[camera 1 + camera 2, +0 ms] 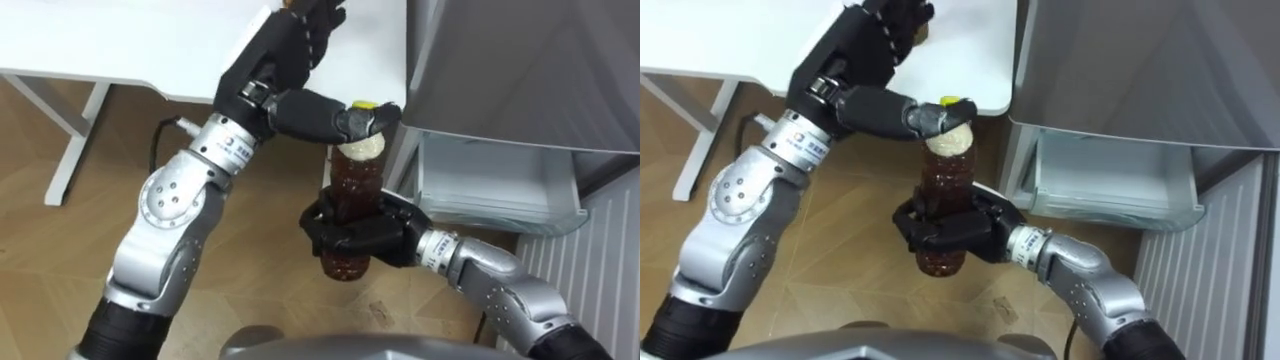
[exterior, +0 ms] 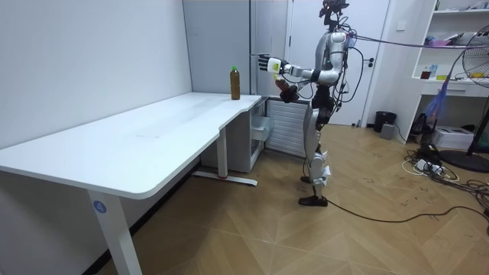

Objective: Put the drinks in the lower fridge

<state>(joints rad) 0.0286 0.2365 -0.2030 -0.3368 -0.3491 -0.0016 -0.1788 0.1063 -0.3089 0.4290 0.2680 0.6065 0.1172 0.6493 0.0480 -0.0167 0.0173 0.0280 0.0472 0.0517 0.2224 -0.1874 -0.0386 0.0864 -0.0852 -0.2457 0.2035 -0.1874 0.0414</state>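
I stand between the white table's far end and the grey fridge (image 1: pixel 520 70). My right hand (image 1: pixel 375 235) is shut on a bottle of brown drink (image 1: pixel 355 185) with a yellow cap (image 1: pixel 363 104), held upright in front of me over the floor. My left hand (image 1: pixel 280 60) is above it, open, with straight fingers pointing up toward the table edge and the thumb lying against the bottle's neck under the cap. To the right, the fridge's lower drawer (image 1: pixel 490 185) stands pulled out, white inside. A second brown bottle (image 2: pixel 235 82) stands on the table's far corner.
The white table (image 1: pixel 120 50) runs off to my left, with its leg (image 1: pixel 75 140) over the wooden floor. A white ribbed panel (image 1: pixel 610 270) is at the lower right. In the room view a fan (image 2: pixel 470 99) and shelves (image 2: pixel 458 38) stand at the right.
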